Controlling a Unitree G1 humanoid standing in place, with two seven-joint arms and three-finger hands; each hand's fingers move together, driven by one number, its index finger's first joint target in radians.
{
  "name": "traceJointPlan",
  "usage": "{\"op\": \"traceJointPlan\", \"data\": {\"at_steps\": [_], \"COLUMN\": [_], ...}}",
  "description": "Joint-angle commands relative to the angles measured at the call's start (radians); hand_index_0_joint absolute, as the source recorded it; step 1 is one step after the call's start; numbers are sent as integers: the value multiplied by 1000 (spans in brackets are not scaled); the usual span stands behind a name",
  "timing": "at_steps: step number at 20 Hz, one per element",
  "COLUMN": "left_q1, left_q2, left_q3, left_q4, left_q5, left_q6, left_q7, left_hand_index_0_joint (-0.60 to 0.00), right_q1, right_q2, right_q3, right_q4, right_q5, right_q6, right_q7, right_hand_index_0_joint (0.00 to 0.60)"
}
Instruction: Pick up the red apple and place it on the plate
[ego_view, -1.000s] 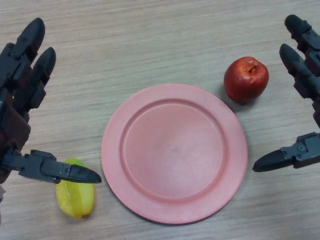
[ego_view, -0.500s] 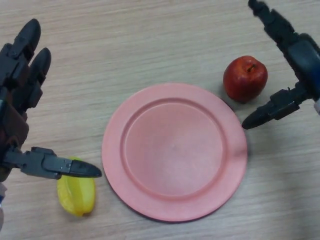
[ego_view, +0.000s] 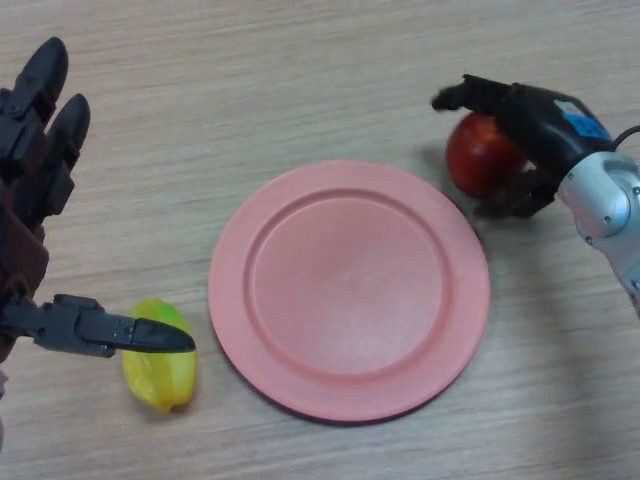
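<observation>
The red apple (ego_view: 477, 156) rests on the wooden table just past the upper right rim of the pink plate (ego_view: 232, 300). My right hand (ego_view: 536, 122) comes in from the right and lies over the apple. Its fingers curl round the apple's top and far side, and its thumb presses the near right side. Part of the apple is hidden under the hand. The plate holds nothing. My left hand (ego_view: 30, 185) is open at the left edge, fingers straight and thumb pointing right, well away from the apple.
A yellow star-shaped fruit (ego_view: 160, 372) lies on the table left of the plate, just under my left thumb. The wooden table (ego_view: 300, 80) stretches bare behind the plate.
My right hand has swung in from the right edge over the apple and curled its fingers and thumb round it. The apple has stayed in place. The left hand has barely moved.
</observation>
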Motion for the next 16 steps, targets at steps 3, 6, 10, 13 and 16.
{"op": "traceJointPlan", "data": {"at_steps": [3, 6, 10, 13, 16], "left_q1": [-13, -22, -20, -18, -20], "left_q2": [27, 37, 41, 34, 31], "left_q3": [94, 93, 96, 104, 98], "left_q4": [-26, -28, -53, -63, -67], "left_q5": [19, 38, -13, -54, -61], "left_q6": [-181, -172, -134, -128, -145], "left_q7": [49, 61, 32, 25, 44], "left_hand_index_0_joint": [0, 0, 0, 0, 0], "right_q1": [-55, 75, 287, 383, 432], "right_q2": [-39, 2, 114, 152, 159], "right_q3": [-75, -82, -9, 85, 160], "right_q4": [-108, -431, -826, -894, -904], "right_q5": [79, 146, 195, 129, 46], "right_q6": [-67, 15, 159, 156, 178], "right_q7": [-49, 76, 226, 243, 245], "right_hand_index_0_joint": [600, 600, 600, 600, 600]}}
